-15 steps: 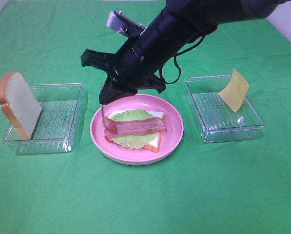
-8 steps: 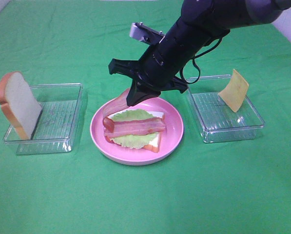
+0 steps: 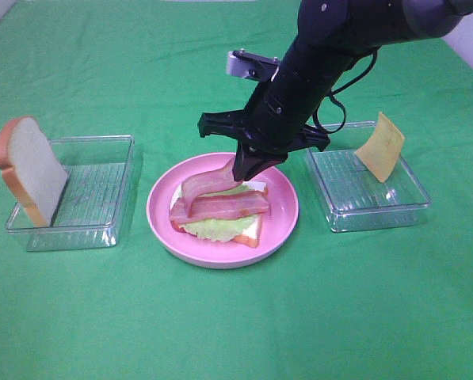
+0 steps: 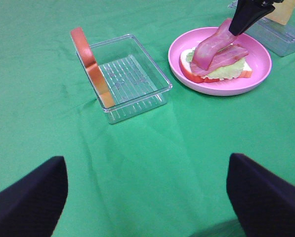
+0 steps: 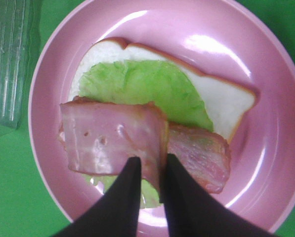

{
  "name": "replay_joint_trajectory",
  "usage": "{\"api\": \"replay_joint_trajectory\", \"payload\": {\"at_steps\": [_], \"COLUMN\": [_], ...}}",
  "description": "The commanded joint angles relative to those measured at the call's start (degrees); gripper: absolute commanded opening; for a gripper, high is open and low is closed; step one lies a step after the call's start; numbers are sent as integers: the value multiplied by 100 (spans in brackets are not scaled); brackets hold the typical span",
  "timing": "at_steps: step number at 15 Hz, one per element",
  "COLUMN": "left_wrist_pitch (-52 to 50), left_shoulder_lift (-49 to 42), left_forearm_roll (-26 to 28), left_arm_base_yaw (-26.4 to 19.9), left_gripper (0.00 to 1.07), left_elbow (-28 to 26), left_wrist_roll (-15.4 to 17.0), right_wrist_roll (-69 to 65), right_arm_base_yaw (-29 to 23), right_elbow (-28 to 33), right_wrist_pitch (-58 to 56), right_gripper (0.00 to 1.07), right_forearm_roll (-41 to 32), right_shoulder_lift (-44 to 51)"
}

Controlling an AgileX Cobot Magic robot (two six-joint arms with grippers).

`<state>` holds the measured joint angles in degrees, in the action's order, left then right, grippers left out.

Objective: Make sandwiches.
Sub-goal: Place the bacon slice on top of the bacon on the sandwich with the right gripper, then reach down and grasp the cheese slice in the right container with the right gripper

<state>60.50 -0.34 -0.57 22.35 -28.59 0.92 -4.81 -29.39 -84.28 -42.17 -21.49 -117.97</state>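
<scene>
The right gripper [image 3: 248,168] pinches a bacon strip [image 3: 207,184] above the open sandwich [image 3: 248,229] on the pink plate [image 3: 158,226].
Its free end drapes on a second strip [image 3: 232,207] atop the lettuce [image 3: 208,228]; the left gripper [image 4: 146,163] stands spread wide, empty.

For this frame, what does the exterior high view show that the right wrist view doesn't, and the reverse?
Only exterior high: the spare bread slice standing at the far left and the cheese square leaning at the far right.
Only right wrist: a close look at the right gripper, its two fingertips pinching the edge of the held bacon strip.
Both: the pink plate carrying the bottom bread slice, the lettuce and the lower bacon strip, with the held strip above them.
</scene>
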Motion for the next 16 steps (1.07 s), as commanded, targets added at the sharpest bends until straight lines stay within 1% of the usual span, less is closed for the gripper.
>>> {"api": "replay_joint_trajectory", "payload": {"at_steps": [1, 2, 3, 4, 7, 8, 9, 11, 12, 14, 16], "left_wrist_pitch": [-69, -69, -69, -69, -69, -69, -69, -69, -69, -69, -69], "left_shoulder_lift": [-115, -115, -115, -115, -115, -115, -115, -115, -115, -115, -115], "left_forearm_roll": [23, 23, 23, 23, 23, 23, 23, 23, 23, 23, 23], "left_arm_base_yaw": [6, 6, 6, 6, 6, 6, 6, 6, 6, 6, 6], "left_gripper": [83, 83, 83, 83, 83, 83, 83, 83, 83, 83, 83], "left_elbow": [6, 6, 6, 6, 6, 6, 6, 6, 6, 6, 6], "left_wrist_roll": [6, 6, 6, 6, 6, 6, 6, 6, 6, 6, 6], "right_wrist_roll": [-40, -29, -11, -11, -34, -46, -46, -34, -17, 29, 120], "right_arm_base_yaw": [11, 11, 11, 11, 29, 109, 527, 1106, 1261, 1799, 2235], "right_elbow": [17, 17, 17, 17, 0, 0, 0, 0, 0, 0, 0], "right_wrist_pitch": [-40, -40, -46, -74, -160, -183, -327, -470, -498, -653, -865], "right_gripper": [46, 67, 77, 80, 80, 80, 80, 80, 80, 80, 80], "right_forearm_roll": [120, 120, 166, 275, 756, 894, 911, 917, 917, 934, 1134], "right_shoulder_lift": [52, 52, 57, 86, 367, 533, 905, 1226, 1306, 1467, 1473]}}
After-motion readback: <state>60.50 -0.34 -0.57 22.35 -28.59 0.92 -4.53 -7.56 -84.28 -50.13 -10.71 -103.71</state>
